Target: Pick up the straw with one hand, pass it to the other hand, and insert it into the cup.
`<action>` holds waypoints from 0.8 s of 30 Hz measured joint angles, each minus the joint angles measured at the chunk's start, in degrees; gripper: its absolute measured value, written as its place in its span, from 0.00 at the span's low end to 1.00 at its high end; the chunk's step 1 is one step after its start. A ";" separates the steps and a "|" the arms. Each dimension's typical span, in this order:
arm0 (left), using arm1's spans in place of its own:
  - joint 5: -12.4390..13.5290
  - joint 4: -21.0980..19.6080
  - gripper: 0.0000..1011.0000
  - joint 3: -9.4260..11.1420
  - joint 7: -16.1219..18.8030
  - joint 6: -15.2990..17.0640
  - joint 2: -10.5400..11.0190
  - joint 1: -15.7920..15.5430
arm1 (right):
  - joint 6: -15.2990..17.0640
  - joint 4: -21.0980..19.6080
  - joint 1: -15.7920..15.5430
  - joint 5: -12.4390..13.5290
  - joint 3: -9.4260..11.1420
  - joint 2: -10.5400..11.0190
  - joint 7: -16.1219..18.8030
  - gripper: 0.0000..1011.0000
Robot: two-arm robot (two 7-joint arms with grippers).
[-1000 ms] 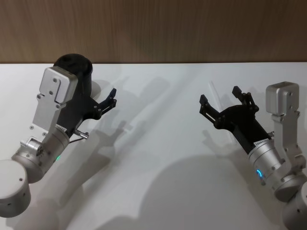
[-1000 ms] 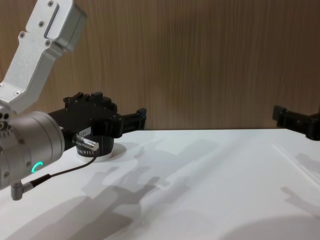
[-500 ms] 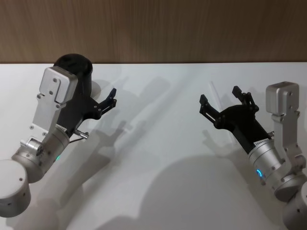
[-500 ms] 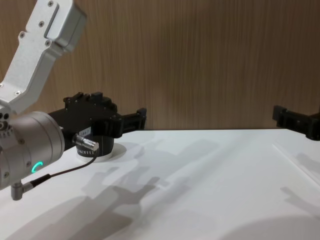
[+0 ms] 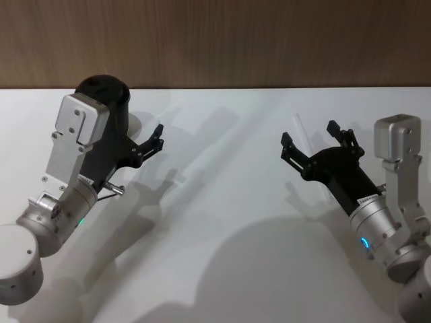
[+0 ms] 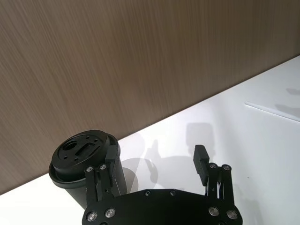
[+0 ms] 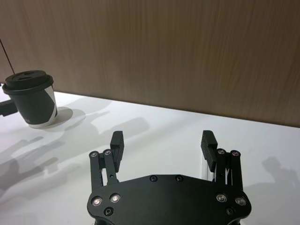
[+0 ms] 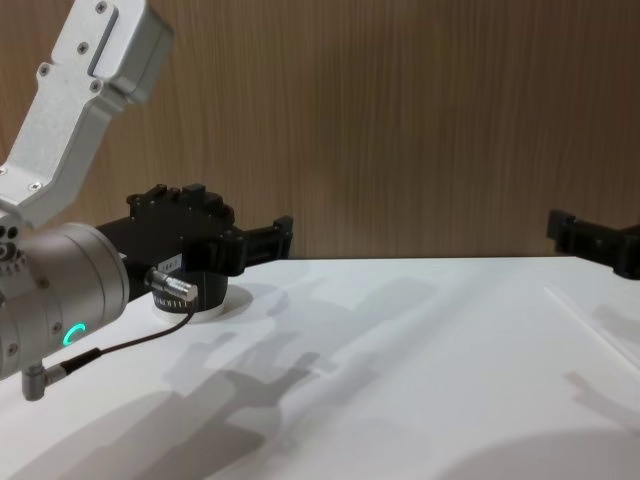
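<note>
Cup [image 5: 101, 89] by the bench's [image 5: 229, 134] far edge, left, sits half hidden in your head view behind the left gripper [image 5: 145, 141]; the straw [image 5: 298, 128] lies right, beneath the right gripper [image 5: 308, 133]. Your wrist views show both grippers wide open, empty.

Showing the small black cup [image 5: 106, 89], domed lid on, standing upright at the far left of the table [image 5: 222, 222]. Showing the thin white straw [image 6: 272, 111] lying flat on the right side, beneath the right gripper [image 5: 308, 133], fingers spread. Catching the left gripper [image 5: 153, 140], likewise spread, hanging beside the cup.
</note>
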 joint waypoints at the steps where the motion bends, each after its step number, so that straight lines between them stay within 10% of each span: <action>1: 0.00 0.00 0.99 0.00 0.00 0.00 0.00 0.00 | 0.09 -0.17 -0.01 -0.01 0.17 0.14 0.02 0.99; 24: 0.00 0.00 0.99 0.00 0.00 0.00 0.00 0.00 | 11.13 -5.14 -1.01 0.37 3.85 2.35 -0.91 0.99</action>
